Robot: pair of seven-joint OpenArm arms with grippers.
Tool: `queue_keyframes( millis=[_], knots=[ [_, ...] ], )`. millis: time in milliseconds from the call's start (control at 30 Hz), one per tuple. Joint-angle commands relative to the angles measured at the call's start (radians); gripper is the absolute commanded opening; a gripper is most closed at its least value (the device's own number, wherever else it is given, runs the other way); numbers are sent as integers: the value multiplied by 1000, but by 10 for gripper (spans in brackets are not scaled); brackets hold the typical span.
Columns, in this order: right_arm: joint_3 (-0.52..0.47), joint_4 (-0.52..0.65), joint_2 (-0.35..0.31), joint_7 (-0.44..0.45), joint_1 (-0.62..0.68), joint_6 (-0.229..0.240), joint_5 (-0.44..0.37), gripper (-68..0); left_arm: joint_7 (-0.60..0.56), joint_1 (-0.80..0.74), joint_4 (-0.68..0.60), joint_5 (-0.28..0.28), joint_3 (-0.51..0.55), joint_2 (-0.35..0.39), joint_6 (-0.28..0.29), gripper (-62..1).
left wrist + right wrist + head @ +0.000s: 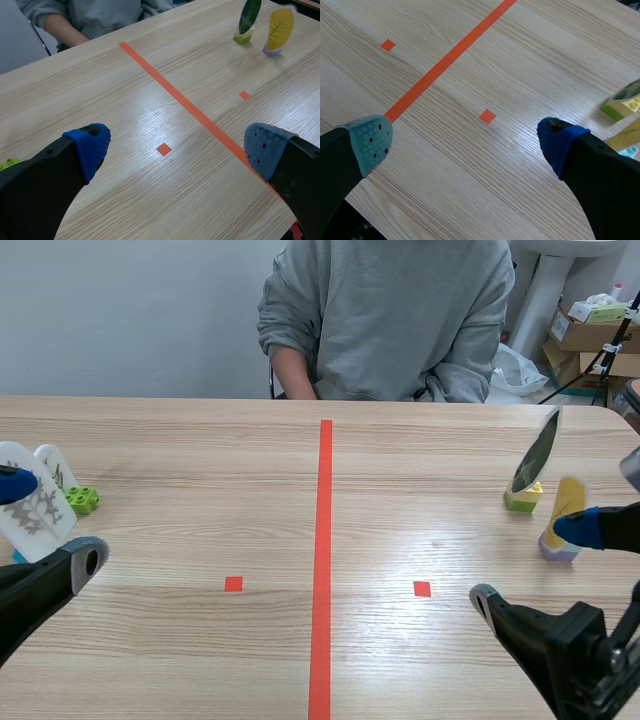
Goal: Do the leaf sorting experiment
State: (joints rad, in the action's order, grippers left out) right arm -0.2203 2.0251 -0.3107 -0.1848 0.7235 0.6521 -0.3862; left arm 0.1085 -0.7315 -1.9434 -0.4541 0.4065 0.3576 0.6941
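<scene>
Hovering low over my bench (200, 460).
I see left end effector (177, 150) and right end effector (465, 142) both spread apart, green leaf (537, 455) just beside yellow leaf (568, 502).

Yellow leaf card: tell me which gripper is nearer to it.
Right. The right gripper sits close beside the yellow leaf card, one pad next to its base; the left gripper is across the tape line, by the white leaf cards.
</scene>
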Motion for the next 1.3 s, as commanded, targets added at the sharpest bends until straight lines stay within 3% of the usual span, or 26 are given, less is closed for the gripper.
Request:
queue_keyframes(
  millis=[0,1267],
  knots=[
    [-4,-2,-11,11,-12,1,-11,-85,-10,0,3,-14,-1,3,2,-37],
    [-4,-2,-11,18,-11,0,-41,-85,20,0,4,-14,-2,3,1,-37]
  ],
)
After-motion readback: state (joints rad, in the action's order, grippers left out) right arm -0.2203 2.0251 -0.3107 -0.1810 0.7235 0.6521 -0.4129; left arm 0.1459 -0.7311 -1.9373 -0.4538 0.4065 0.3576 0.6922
